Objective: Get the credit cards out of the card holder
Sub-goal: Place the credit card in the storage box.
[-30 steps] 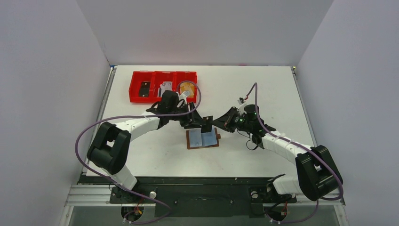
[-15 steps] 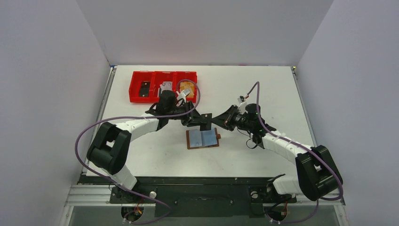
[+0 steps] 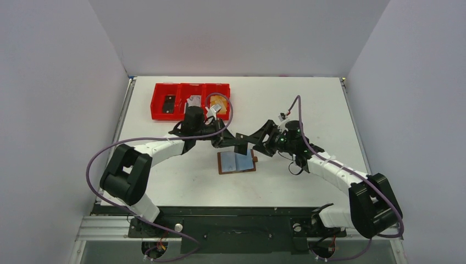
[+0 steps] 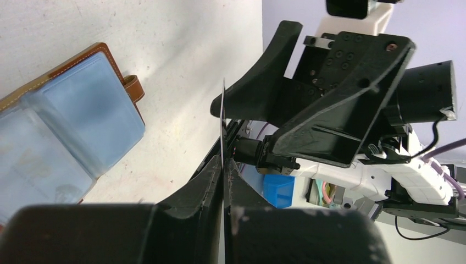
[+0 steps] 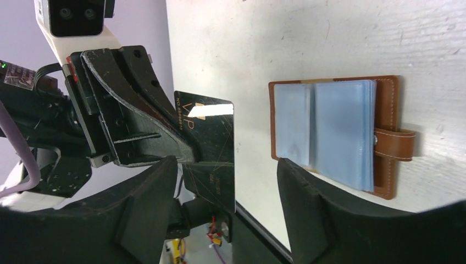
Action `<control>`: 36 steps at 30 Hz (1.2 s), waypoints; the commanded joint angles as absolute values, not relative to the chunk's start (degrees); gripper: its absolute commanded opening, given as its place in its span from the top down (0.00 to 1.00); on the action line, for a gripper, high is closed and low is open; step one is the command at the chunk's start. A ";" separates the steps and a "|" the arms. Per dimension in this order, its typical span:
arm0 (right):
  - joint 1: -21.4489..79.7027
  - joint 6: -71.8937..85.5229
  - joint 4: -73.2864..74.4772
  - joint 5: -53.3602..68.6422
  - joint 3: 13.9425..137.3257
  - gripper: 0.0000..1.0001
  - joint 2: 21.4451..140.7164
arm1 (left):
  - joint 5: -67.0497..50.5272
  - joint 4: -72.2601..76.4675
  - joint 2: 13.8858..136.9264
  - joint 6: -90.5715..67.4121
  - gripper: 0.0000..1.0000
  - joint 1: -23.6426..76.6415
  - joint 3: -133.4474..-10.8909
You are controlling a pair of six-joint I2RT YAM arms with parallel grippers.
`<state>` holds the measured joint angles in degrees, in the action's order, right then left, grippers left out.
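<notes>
Handover from above: one card (image 3: 240, 144) hangs between left gripper (image 3: 233, 141) and right gripper (image 3: 253, 142), near one open holder (image 3: 237, 162) on the counter (image 3: 308, 99). Left wrist: left gripper pinches one edge. Right wrist: right gripper stands apart; so slim a pinch may let it twist free.

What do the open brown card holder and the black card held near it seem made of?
Small brown folding card holder: likely leather or imitation, matte, pale stitching along the edge; its blue-grey inner pockets look like soft translucent plastic. Black rectangular card: probably stiff plastic, glossy, gold print, a bright reflection.
</notes>
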<state>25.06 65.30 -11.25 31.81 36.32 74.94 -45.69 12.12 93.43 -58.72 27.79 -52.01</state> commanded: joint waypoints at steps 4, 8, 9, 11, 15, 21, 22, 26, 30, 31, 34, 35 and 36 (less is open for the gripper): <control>25.59 57.86 -2.35 24.08 40.88 0.31 69.86 | -45.16 13.24 90.44 -57.81 1.00 27.86 -52.03; 25.57 56.61 -0.27 21.30 41.09 0.31 68.55 | -42.91 9.72 89.51 -55.26 1.00 27.53 -52.96; 25.62 56.27 1.23 20.98 41.10 0.31 68.33 | -41.20 6.56 89.14 -54.44 1.00 27.39 -53.42; 25.59 55.55 2.61 19.71 41.12 0.31 67.68 | -38.26 1.59 88.12 -51.66 1.00 26.66 -55.07; 25.57 53.61 5.84 17.95 41.43 0.31 66.52 | -31.67 -8.47 85.96 -47.65 1.00 24.22 -59.23; 25.59 51.72 8.14 17.45 42.05 0.31 66.13 | -19.67 -17.83 85.48 -45.34 1.00 19.88 -65.57; 25.58 51.36 8.32 17.47 42.16 0.31 66.23 | -17.33 -19.33 85.54 -45.28 1.00 18.46 -66.10; 25.63 50.40 8.99 18.01 43.07 0.31 66.79 | -11.55 -22.51 86.63 -45.43 1.00 13.38 -69.79; 25.58 49.62 9.58 18.47 43.30 0.30 67.19 | -6.06 -24.57 89.47 -44.97 1.00 8.65 -76.32; 25.49 49.51 9.80 18.51 43.32 0.30 67.29 | -4.48 -25.72 90.17 -44.42 1.00 7.09 -77.62; 25.52 49.03 10.33 18.54 43.22 0.30 67.05 | -1.91 -27.63 94.32 -43.22 1.00 4.52 -83.90; 25.50 48.93 10.56 18.54 43.19 0.30 66.79 | -0.83 -28.77 95.24 -42.49 1.00 3.55 -85.15; 25.45 48.90 10.64 18.43 43.10 0.30 66.55 | 0.07 -29.28 97.07 -42.08 1.00 2.69 -87.78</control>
<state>25.21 50.33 10.55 18.87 41.04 67.64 -6.37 -25.54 92.75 -45.12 5.50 -79.88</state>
